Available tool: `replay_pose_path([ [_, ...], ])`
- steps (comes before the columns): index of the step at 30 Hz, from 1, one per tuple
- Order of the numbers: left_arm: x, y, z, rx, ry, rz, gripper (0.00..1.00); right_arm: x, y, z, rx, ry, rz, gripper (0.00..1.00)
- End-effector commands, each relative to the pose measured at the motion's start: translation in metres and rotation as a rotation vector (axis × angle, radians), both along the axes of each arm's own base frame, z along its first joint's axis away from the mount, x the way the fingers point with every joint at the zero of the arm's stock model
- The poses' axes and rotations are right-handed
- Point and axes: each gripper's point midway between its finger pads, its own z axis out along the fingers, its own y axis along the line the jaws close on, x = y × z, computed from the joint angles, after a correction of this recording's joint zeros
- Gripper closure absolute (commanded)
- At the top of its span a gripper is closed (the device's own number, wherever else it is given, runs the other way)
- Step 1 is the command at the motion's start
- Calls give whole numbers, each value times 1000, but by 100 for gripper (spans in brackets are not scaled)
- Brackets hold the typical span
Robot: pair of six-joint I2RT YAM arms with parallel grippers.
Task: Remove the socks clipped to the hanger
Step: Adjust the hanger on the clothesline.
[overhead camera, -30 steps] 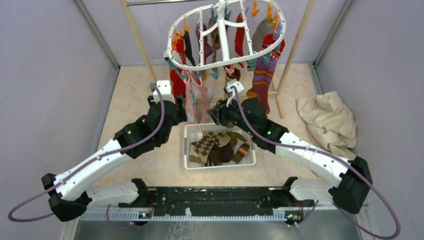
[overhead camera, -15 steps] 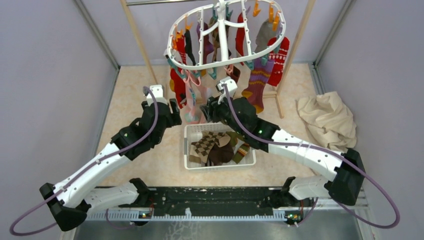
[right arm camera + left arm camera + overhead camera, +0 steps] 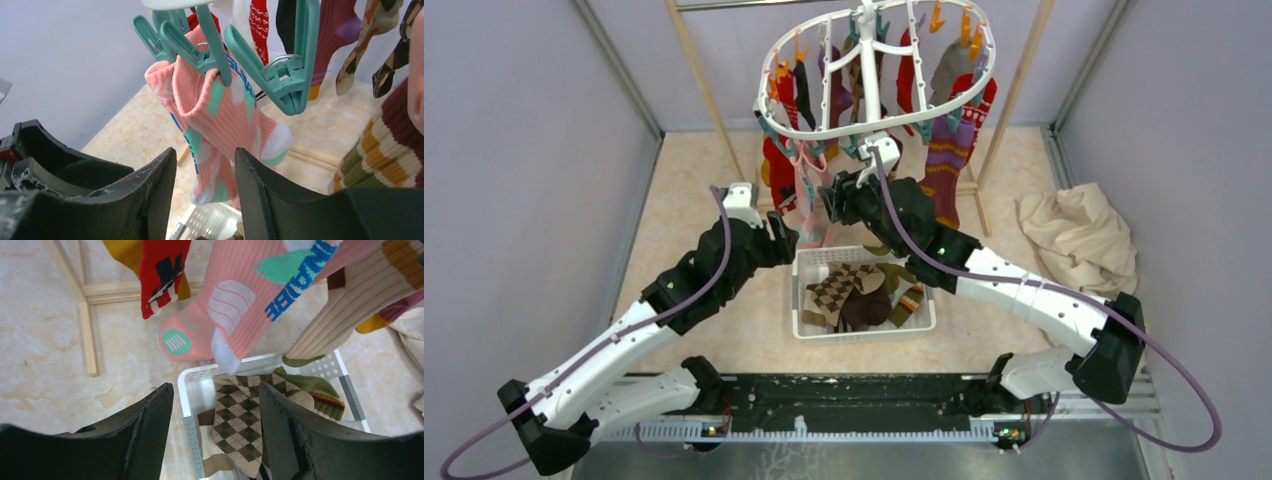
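Note:
The white oval hanger point(image 3: 869, 70) hangs at the back with several socks clipped under it: a purple striped one point(image 3: 946, 165), a red one point(image 3: 776, 165) and a pink one point(image 3: 807, 195). My right gripper point(image 3: 829, 200) is open just right of the pink sock. In the right wrist view the pink sock point(image 3: 220, 115) hangs from a teal clip point(image 3: 210, 55) beyond the open right gripper point(image 3: 205, 152). My left gripper point(image 3: 786, 235) is open below and left of that sock. In the left wrist view the pink sock point(image 3: 250, 295) dangles above the empty left gripper point(image 3: 215, 387).
A white slotted basket point(image 3: 804, 290) below the hanger holds an argyle sock point(image 3: 839, 290) and others; its rim point(image 3: 186, 390) lies under my left jaws. Wooden rack poles point(image 3: 704, 90) flank the hanger. A cream cloth point(image 3: 1079, 240) lies at right. Grey walls close both sides.
My right gripper has moved left and farther back, up to the pink sock, its jaws a little wider. The left gripper shifted slightly nearer. The hanger swayed a little.

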Motion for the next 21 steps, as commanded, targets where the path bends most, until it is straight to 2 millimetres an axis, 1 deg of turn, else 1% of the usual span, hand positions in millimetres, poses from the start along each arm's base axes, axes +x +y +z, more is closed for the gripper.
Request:
replay_pose_path([
  [1, -5, -11, 11, -82, -21, -54, 31, 2, 6, 16, 30, -31, -10, 52],
  [4, -7, -9, 11, -80, -21, -51, 31, 5, 7, -1, 44, -18, -21, 52],
  [6, -8, -6, 13, -78, -24, -47, 31, 5, 7, -17, 54, -13, -28, 52],
  [10, -8, -3, 18, -72, -36, -43, 31, 9, 6, -42, 79, -10, -53, 52],
  [15, -8, -1, 20, -64, -41, -38, 30, 22, 3, -62, 73, 4, -134, 52],
  [21, -8, -2, 20, -68, -39, -36, 29, 39, 8, -87, 50, 39, -216, 51],
])
